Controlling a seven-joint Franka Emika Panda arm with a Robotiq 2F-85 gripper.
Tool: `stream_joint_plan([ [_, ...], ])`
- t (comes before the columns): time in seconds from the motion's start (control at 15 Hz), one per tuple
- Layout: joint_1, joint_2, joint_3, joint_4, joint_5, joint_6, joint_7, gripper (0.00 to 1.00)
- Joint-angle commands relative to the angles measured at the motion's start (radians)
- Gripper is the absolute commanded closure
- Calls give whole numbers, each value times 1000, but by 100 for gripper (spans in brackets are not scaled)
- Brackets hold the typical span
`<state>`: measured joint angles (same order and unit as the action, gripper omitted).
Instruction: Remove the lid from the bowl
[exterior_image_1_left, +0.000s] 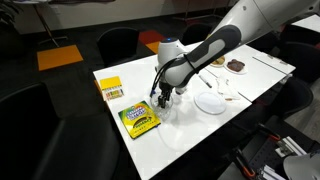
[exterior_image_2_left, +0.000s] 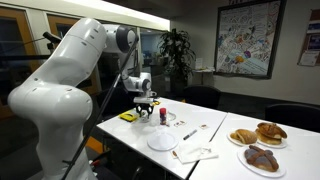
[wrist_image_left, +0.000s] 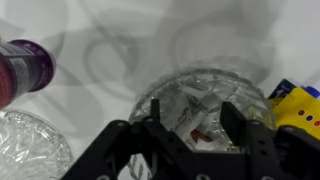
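Wrist view: the gripper (wrist_image_left: 192, 122) has its jaws spread wide, its 2 fingers (wrist_image_left: 150, 128) hanging over the clear glass bowl (wrist_image_left: 205, 88), 1 toward each side of it. Whether the pads touch the glass cannot be told. The lid (wrist_image_left: 200, 108) appears to be off the bowl. Something small and reddish shows inside the bowl between the fingers.

Just beside the bowl on 1 side is a yellow crayon box (wrist_image_left: 295, 105). On the opposite side lies a second piece of ribbed clear glass (wrist_image_left: 30, 150), with a purple-red container (wrist_image_left: 25, 65) beyond it.

In both exterior views the arm reaches down over the white table (exterior_image_1_left: 250, 80), near the table's end. A flat white plate (exterior_image_1_left: 212, 102) lies near the gripper, and a smaller yellow box (exterior_image_1_left: 111, 88) sits farther off. Plates of pastries (exterior_image_2_left: 262, 145) stand close together at the far end.
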<state>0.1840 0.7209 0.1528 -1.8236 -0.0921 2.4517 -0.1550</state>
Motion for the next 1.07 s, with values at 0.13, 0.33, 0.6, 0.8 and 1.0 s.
stream_joint_plan([
  [0.13, 17, 1, -21, -5, -27, 21, 22, 80],
  [0.33, 17, -8, -20, -11, -27, 25, 26, 98],
  [0.6, 3, -49, -3, -20, -13, -3, 8, 100],
  [0.8, -3, -85, 5, -32, -4, -2, 6, 100],
  [1.0, -11, -137, 23, -60, 18, -16, 2, 100],
])
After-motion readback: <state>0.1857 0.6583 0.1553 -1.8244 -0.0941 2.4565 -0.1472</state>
